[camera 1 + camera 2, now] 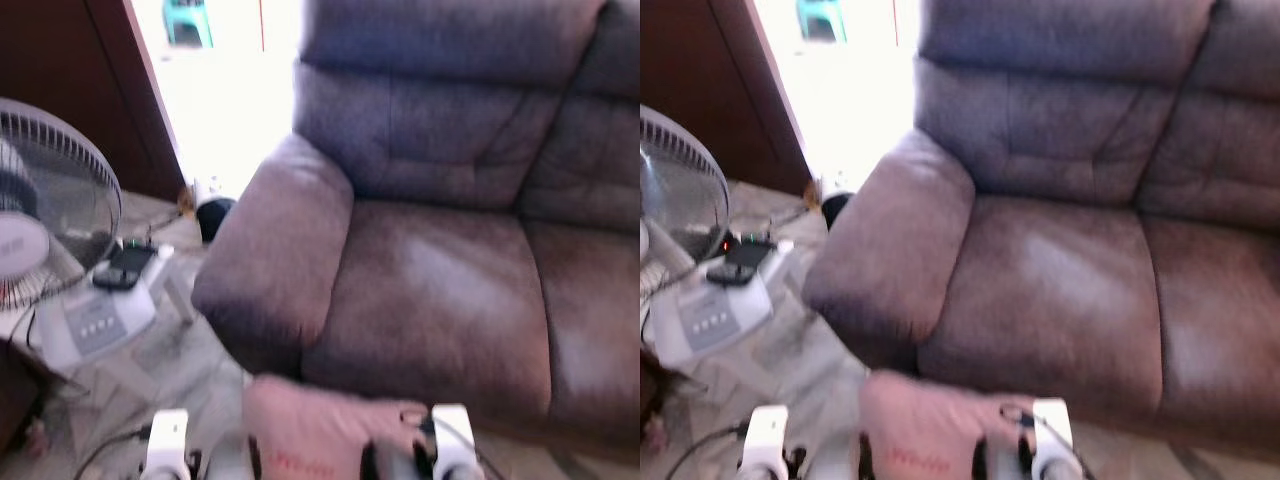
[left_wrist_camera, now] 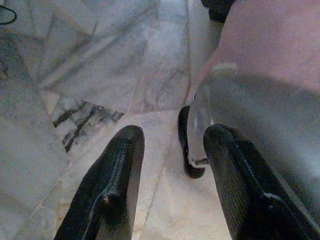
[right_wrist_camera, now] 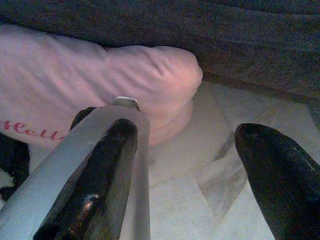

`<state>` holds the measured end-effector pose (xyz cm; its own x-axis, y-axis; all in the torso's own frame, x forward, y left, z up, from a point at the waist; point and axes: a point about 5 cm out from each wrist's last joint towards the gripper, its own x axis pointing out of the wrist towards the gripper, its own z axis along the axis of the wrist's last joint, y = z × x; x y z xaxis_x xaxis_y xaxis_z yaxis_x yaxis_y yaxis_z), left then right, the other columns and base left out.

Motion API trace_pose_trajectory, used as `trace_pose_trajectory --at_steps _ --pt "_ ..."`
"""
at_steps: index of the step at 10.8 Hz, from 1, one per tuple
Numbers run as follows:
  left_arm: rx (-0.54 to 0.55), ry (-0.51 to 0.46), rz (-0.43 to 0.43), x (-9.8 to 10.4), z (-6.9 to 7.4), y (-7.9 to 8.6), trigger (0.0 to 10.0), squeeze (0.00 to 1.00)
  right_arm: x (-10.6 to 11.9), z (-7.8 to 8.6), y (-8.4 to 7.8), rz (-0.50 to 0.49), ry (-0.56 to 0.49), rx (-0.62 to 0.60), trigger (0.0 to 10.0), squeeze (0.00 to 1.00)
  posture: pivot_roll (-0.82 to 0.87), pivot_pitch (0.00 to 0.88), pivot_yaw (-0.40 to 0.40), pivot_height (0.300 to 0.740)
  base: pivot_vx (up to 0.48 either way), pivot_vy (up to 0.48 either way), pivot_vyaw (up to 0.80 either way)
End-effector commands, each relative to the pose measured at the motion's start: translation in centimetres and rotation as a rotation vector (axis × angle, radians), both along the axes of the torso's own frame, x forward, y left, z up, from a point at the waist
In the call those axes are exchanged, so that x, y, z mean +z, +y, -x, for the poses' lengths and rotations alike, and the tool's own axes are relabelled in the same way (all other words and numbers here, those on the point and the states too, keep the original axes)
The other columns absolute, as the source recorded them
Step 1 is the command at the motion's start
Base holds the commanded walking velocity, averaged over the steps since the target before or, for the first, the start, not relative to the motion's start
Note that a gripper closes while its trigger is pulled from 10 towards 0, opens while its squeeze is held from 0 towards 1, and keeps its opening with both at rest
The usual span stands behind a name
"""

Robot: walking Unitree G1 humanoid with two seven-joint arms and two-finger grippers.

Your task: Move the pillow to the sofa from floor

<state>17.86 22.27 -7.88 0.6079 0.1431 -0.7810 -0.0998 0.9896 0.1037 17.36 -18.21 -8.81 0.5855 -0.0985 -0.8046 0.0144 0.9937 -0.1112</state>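
A pale marble-patterned floor [image 2: 100,65] runs up to a brown sofa [image 1: 440,290] in a room with a bright, washed-out doorway behind. One pink pillow [image 1: 320,430] lies on the floor, against the front of the sofa just below the armrest [image 1: 275,260], with red lettering on its near face; the lettering is too blurred to read, and the pillow's lower part is cut off by the frame's bottom edge. The left tool [image 2: 170,150] hangs over bare floor just beside the pillow, its two black fingers [image 2: 117,170] spread apart and gripping nothing. The right tool [image 3: 200,150] is low at the pillow's rounded end, its two fingers [image 3: 277,170] also wide apart and empty, one finger near the pillow's fabric; whether it touches cannot be told. Both silver arms reach down at the bottom of the head views, the pillow between them. To the robot's left stands one fan [image 1: 45,215], cut off by the frame edge, with a dark phone-like object [image 1: 125,265] on its grey base [image 1: 95,320]. The head views are blurred.
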Motion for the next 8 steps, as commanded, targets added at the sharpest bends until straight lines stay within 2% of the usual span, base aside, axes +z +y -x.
trace_pose_trajectory --at_steps 1,8 --pt "-0.003 0.032 0.006 -0.42 0.66 -0.35 10.0 0.00 -0.77 1.63 0.17 -0.013 0.062 -0.014 10.0 0.00 0.04 0.084 -0.012 0.630 0.000 0.000 0.00" --pt "0.000 0.017 0.002 -0.21 0.21 -0.36 10.0 0.00 -0.64 1.26 0.44 -0.021 0.047 -0.016 10.0 0.00 0.04 0.088 -0.012 0.630 0.000 0.000 0.00"
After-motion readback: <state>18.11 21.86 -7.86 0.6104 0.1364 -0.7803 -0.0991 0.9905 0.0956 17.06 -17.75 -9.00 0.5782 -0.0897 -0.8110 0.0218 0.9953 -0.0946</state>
